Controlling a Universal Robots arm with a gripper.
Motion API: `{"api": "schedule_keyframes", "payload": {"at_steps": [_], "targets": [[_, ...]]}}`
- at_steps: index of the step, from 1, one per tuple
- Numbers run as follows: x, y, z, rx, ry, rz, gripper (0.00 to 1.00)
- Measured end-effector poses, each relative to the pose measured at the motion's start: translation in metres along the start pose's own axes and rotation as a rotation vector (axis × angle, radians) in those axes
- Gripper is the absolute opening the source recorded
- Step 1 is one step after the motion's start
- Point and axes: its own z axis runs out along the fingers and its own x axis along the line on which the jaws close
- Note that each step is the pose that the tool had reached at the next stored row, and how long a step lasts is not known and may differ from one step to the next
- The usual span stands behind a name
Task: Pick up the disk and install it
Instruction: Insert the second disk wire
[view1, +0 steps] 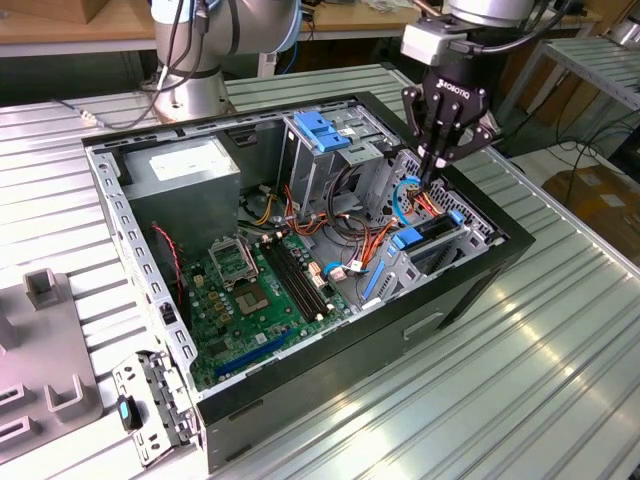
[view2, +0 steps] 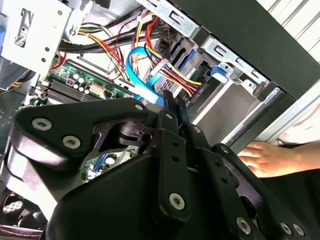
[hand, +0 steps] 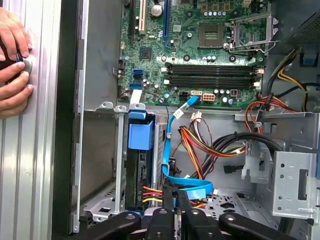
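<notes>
The disk stands on edge in its bay, blue-tabbed.

Black end effector, green motherboard, blue cable, silver ribbed table

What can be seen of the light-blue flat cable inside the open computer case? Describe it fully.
The light-blue flat cable is a thin, glossy, plastic-looking ribbon. In the first wrist view one end appears plugged in at the edge of the motherboard. From there it hangs slack beside the drive cage, twists, and folds flat among red, yellow and orange wires. The gripper stands with shut jaws right at that fold; whether they touch it cannot be told.
</notes>
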Motion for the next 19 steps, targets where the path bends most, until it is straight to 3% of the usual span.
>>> {"api": "schedule_keyframes", "payload": {"at_steps": [8,9,11,12,16,17,19], "targets": [[-0.0011,0.0,0.0057,-0.0003,0.0051,0.0,0.17],[-0.0012,0.0,0.0067,-0.0004,0.0055,0.0,0.24],[-0.0015,0.0,0.0084,-0.0004,0.0066,0.0,0.22],[-0.0016,0.0,0.0089,-0.0005,0.007,0.0,0.16],[-0.0005,0.0001,0.0098,-0.0004,0.0069,0.0,0.16],[0.0022,0.0003,0.0106,-0.0002,0.0059,0.0,0.16],[0.0091,0.0007,0.0126,0.0006,-0.003,0.0,0.16]]}}
